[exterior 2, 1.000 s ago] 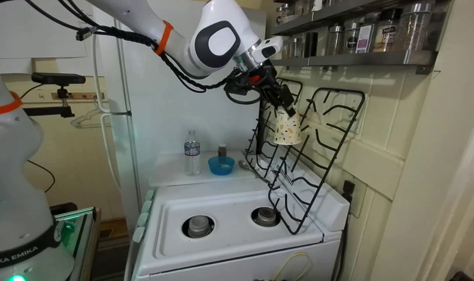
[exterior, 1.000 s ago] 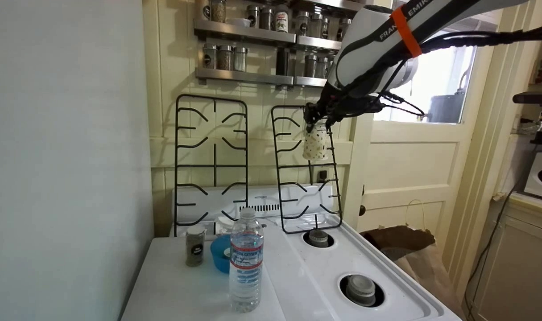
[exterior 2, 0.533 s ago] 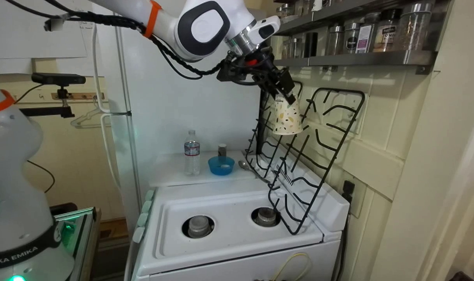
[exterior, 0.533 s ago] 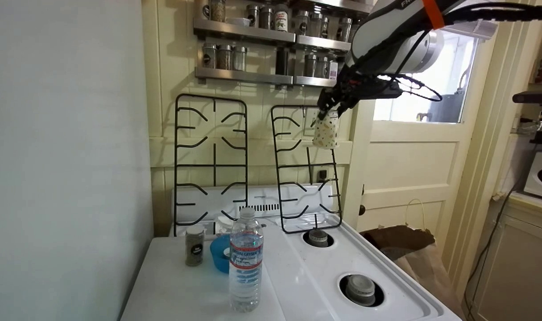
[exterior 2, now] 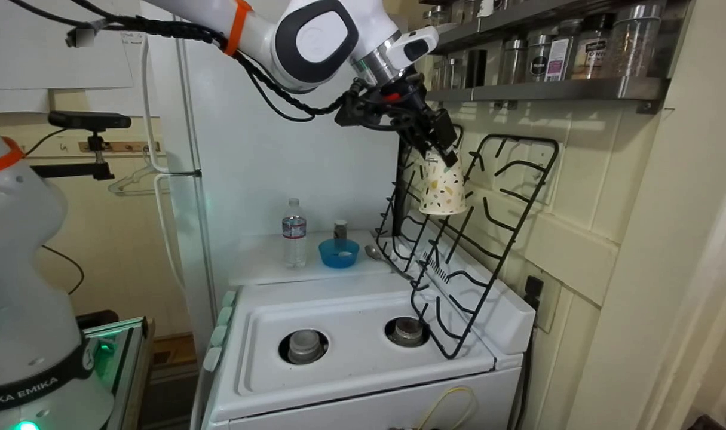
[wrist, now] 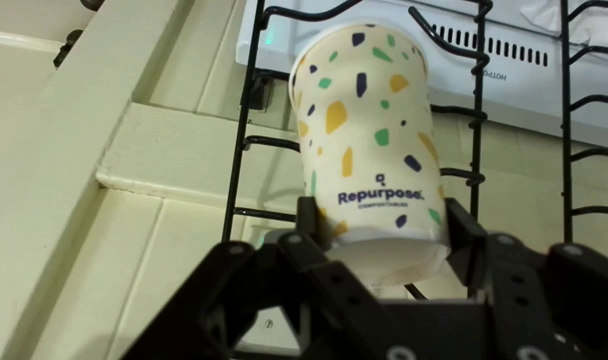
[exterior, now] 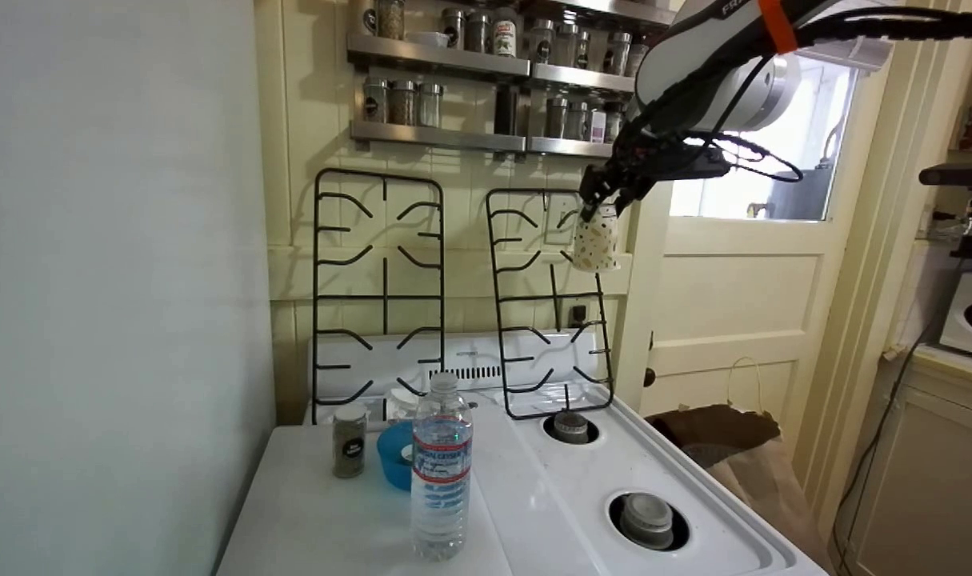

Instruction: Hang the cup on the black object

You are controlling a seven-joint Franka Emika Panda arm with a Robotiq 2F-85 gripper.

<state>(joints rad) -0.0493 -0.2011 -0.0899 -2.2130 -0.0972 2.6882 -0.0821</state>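
White stovetop (exterior: 550, 496) spans the lower right in an exterior view; above, right of center, the gripper (exterior: 604, 211) clutches a speckled cup (exterior: 596, 244), mouth down, before a tilted black grate (exterior: 556, 298), whether touching I can't tell. Jar-lined shelves (exterior: 438, 138) cross the top.

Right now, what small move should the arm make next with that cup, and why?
Probably ease the cup over a prong of the black grate behind it: the gripper holds it mouth down near its base, and no prong visibly carries it.
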